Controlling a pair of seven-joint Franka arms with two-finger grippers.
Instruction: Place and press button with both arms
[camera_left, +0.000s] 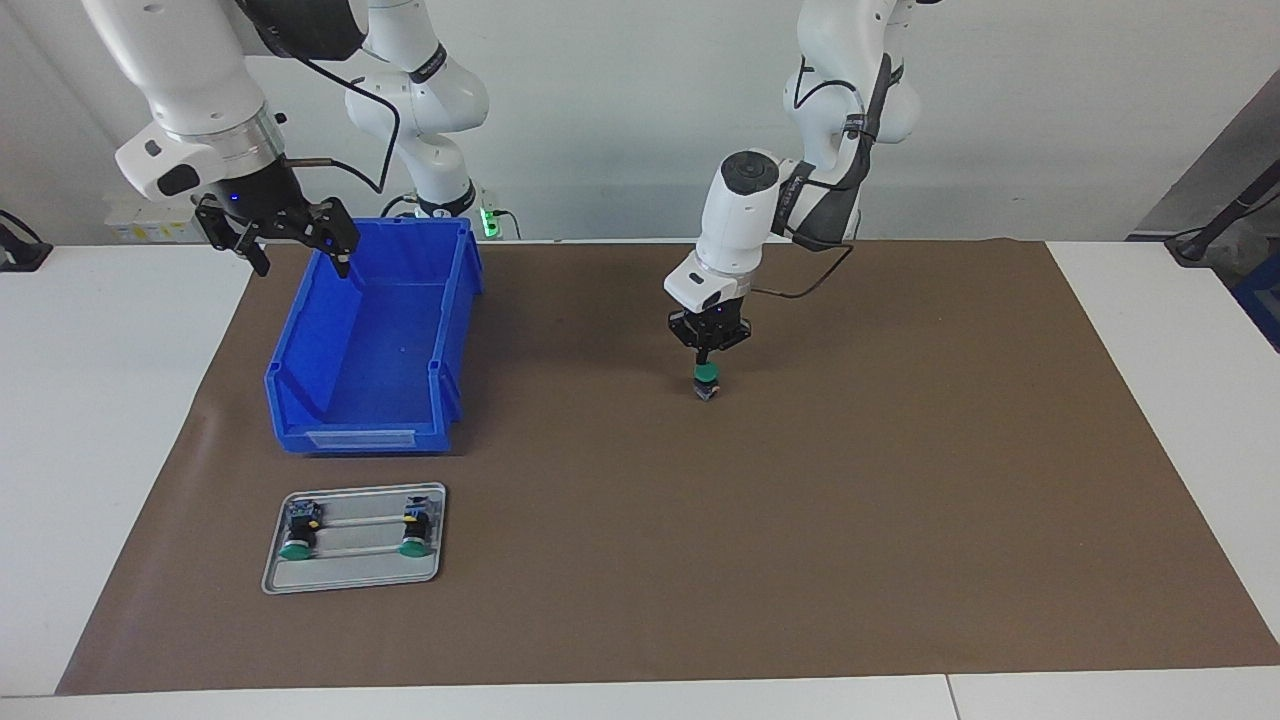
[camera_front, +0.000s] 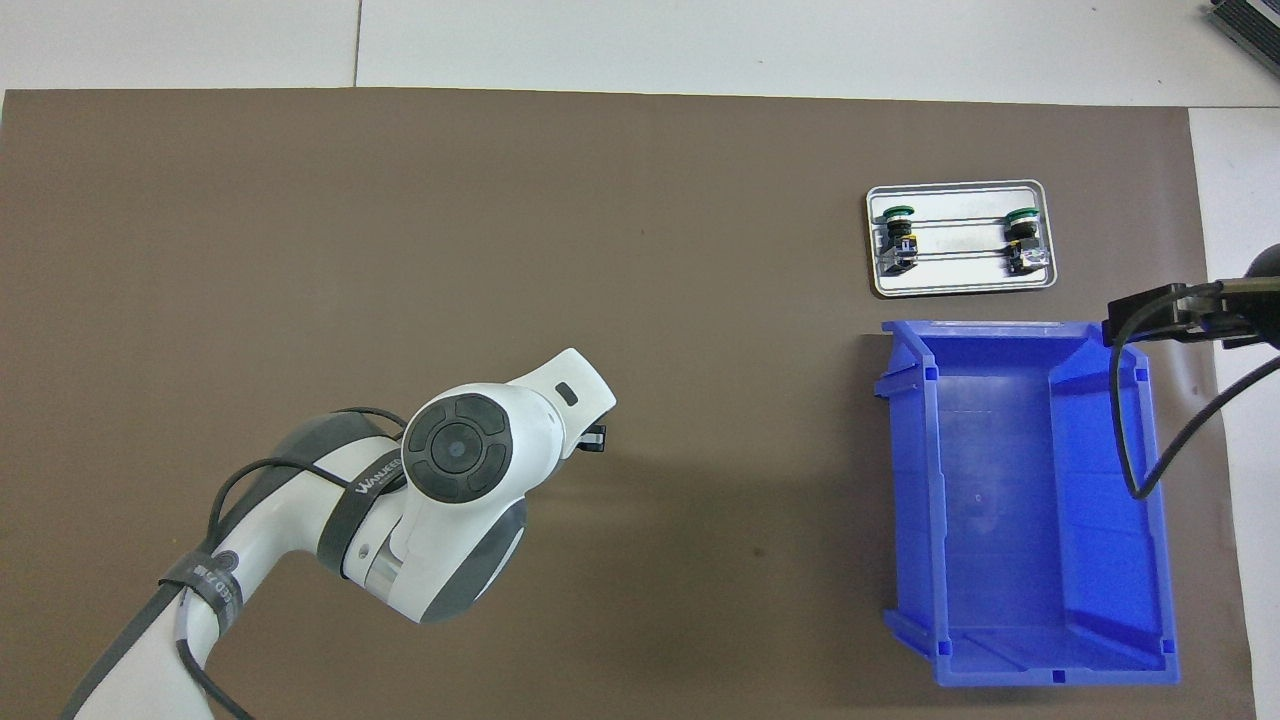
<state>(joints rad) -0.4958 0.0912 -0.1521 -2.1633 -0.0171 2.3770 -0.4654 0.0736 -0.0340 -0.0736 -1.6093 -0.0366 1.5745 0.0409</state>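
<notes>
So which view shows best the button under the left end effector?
The facing view. There the button stands upright on the brown mat with its green cap directly under the left end effector, whose fingers look shut. In the overhead view the left arm's wrist covers it completely.

Bin (camera_left: 375, 340) stands on the mat (camera_left: 800, 520) toward the right arm's end of the bench (camera_left: 1150, 350). Tray (camera_left: 355, 575) lies just beside it, farther from the robots, holding two buttons (camera_left: 299, 530).
</notes>
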